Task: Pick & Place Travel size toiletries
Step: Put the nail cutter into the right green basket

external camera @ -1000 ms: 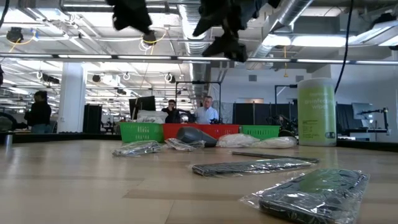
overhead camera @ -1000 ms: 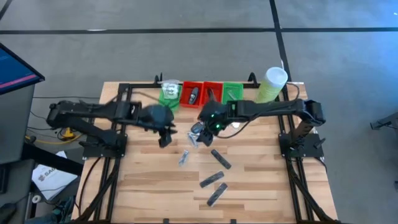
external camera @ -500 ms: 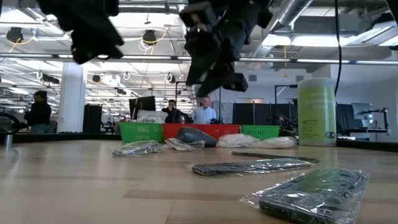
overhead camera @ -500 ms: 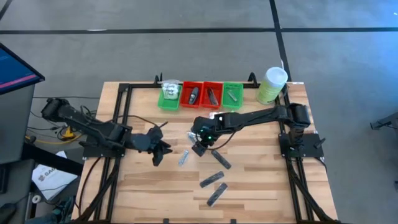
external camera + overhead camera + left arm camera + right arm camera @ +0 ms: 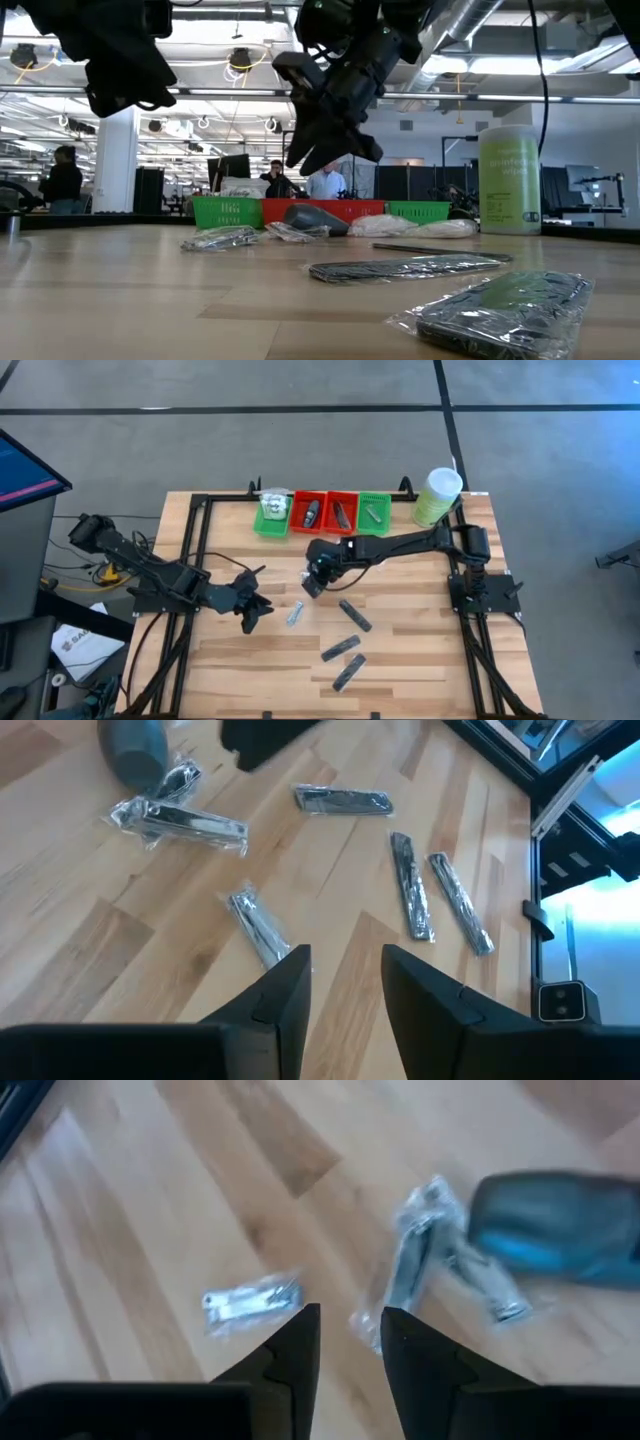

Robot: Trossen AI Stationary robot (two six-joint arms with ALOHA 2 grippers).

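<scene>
- Hovering above the wrapped silvery tube [image 5: 430,1260] beside the dark oval piece [image 5: 560,1230], the right gripper [image 5: 312,582] risks closing on the loose crinkly wrapper alone, so the packet could slide out on the lift.
- Crowding is a second risk: the oval piece touches that tube and may get dragged along.
- Its fingers [image 5: 290,1345] stand narrowly apart, pinching nothing, clear of the table.
- Left gripper [image 5: 248,622], on the far side of the small packet [image 5: 295,614] from that tube, shows a similar narrow gap, holding nothing.
</scene>
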